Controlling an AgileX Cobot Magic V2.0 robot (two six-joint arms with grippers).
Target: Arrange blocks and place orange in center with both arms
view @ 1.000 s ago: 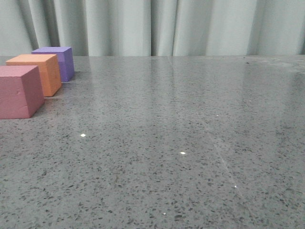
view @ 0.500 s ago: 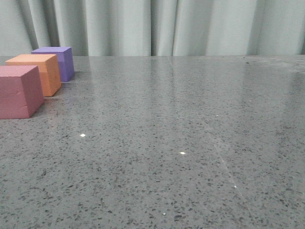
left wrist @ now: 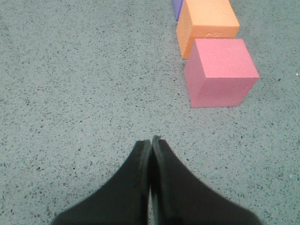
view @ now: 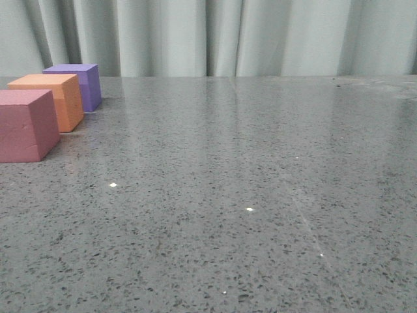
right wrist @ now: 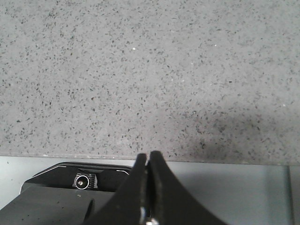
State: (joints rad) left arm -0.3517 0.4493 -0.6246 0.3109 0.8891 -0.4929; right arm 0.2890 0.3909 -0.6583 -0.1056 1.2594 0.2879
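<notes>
Front view shows only the blocks (view: 49, 107); wrist views show left hand (left wrist: 151, 140) and right hand (right wrist: 146, 157) pressed closed, apparently empty.

Lab setup, speckled grey tabletop (view: 260, 195), pale curtain backdrop (view: 228, 36)
</notes>
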